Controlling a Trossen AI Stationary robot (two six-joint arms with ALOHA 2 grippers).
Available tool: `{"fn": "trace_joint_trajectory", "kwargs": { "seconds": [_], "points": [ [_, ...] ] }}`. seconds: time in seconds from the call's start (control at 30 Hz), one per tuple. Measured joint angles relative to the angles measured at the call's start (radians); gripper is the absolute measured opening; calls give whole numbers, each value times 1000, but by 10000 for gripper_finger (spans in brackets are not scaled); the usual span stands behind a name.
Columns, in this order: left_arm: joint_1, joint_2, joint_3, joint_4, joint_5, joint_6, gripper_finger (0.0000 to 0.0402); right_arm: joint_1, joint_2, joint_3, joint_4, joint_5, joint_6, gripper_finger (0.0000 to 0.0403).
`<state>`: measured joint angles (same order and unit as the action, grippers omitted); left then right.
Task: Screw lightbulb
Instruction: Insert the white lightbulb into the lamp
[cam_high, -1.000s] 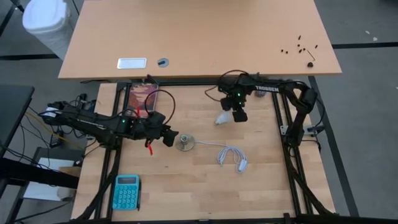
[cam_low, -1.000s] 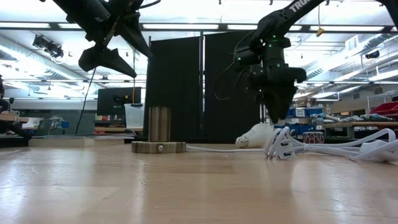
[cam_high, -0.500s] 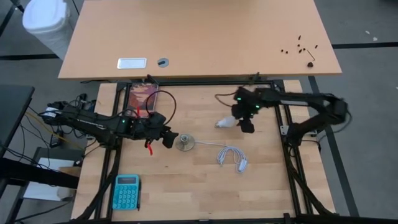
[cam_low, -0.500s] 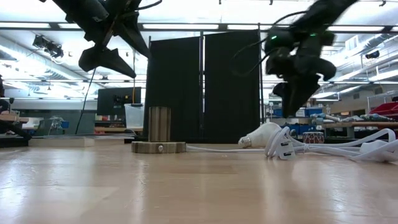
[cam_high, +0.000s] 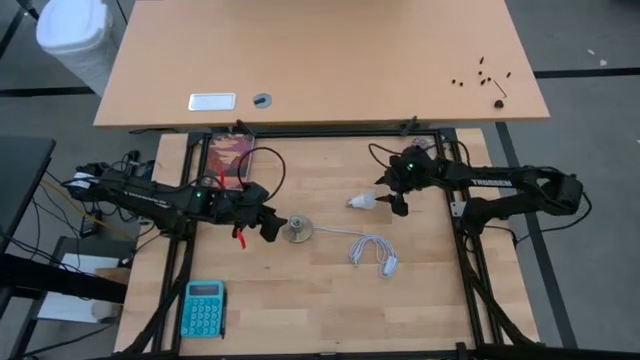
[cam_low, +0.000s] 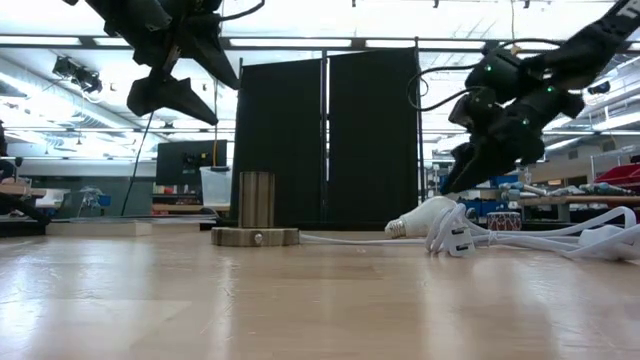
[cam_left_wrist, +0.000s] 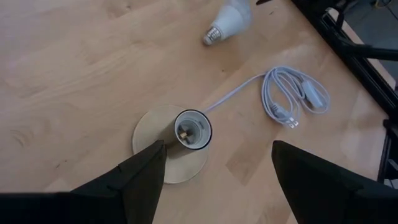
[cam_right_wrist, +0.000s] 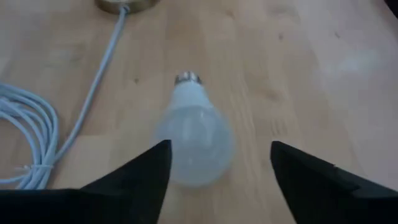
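Reaching stage: right hand (cam_right_wrist: 217, 177) low, fingers apart, lightbulb (cam_right_wrist: 194, 142) lying loose on bench just ahead between them; next, closing on dome, then carrying toward socket (cam_left_wrist: 192, 130) under open left hand (cam_left_wrist: 214, 180).

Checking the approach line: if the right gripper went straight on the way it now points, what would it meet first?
Most likely the lightbulb: it lies on its side between the open fingers of the right gripper, dome nearest. How close is unclear.

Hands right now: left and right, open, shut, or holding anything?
Left hand: open, empty, hovering over the socket.
Right hand: open, holding nothing; the lightbulb lies on the table between its fingers.
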<state>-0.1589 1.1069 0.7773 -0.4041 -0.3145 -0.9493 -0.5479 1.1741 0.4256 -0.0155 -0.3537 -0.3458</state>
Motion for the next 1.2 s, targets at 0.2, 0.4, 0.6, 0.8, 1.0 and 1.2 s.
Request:
{"fn": "trace_joint_trajectory", "kwargs": {
  "seconds": [0.2, 0.4, 0.6, 0.8, 1.0, 1.2],
  "points": [
    [0, 0, 0, 20, 24, -1, 294, -2, 83, 0, 106, -119, 12, 338],
    [1, 0, 0, 19, 40, -4, 294, 30, 166, 0, 190, -130, 12, 352],
    [2, 0, 0, 19, 39, -5, 294, 77, 284, 0, 255, -130, 46, 353],
    [2, 0, 0, 19, 21, -6, 294, 122, 375, 0, 377, -89, 51, 353],
    [2, 0, 0, 27, 21, -22, 294, 158, 466, 0, 519, -44, 98, 353],
    [2, 0, 0, 28, 21, -27, 294, 189, 562, 1, 661, -14, 149, 353]
  ]
}}
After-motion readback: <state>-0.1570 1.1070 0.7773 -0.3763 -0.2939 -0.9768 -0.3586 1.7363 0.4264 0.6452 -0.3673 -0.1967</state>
